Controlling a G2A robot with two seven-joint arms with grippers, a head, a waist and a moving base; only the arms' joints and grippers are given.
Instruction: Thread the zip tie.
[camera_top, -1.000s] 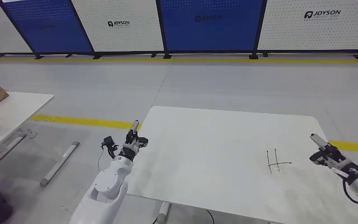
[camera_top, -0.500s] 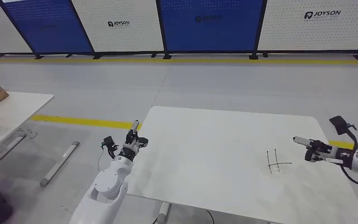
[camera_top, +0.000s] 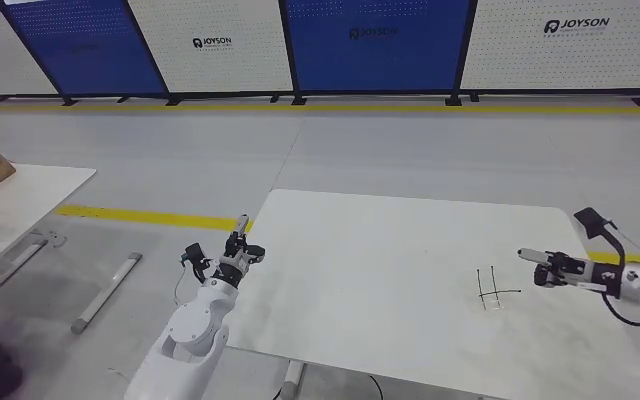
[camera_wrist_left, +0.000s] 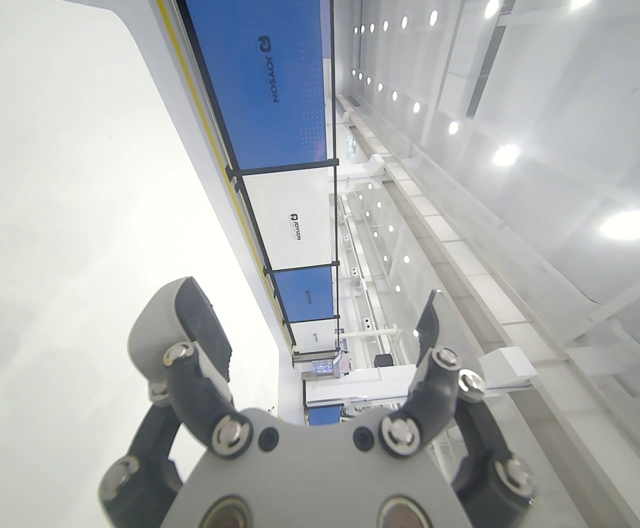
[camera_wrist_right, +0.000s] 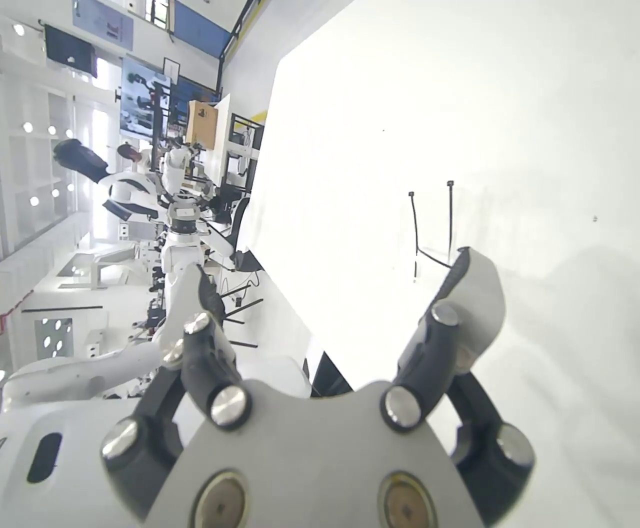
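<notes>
- The white table (camera_top: 380, 290) takes up the lower middle and right of the top view. It has rounded corners and a plain surface. It also appears as the bright sheet along the left of the left wrist view (camera_wrist_left: 75, 190) and across the upper right of the right wrist view (camera_wrist_right: 475, 90).
- The left gripper (camera_top: 241, 232) stands at the table's left edge, left of centre in the top view, pointing toward the far wall. In its own view (camera_wrist_left: 320, 320) the two dark-padded fingers (camera_wrist_left: 205, 325) are spread wide with nothing between them. They touch nothing, and one finger sits over the table edge.
- The right gripper (camera_top: 533, 257) is at the right of the top view, over the table's right part and pointing toward the centre of the frame. In its own view (camera_wrist_right: 332, 272) the fingers are spread wide and empty.
- The zip ties (camera_top: 492, 290) lie flat on the right part of the table, in the lower right of the top view, near the right gripper's tip but apart from it. They are thin black strips. Two lie almost parallel, each with a small square head at one end, and a third crosses them (camera_wrist_right: 432, 235).
</notes>
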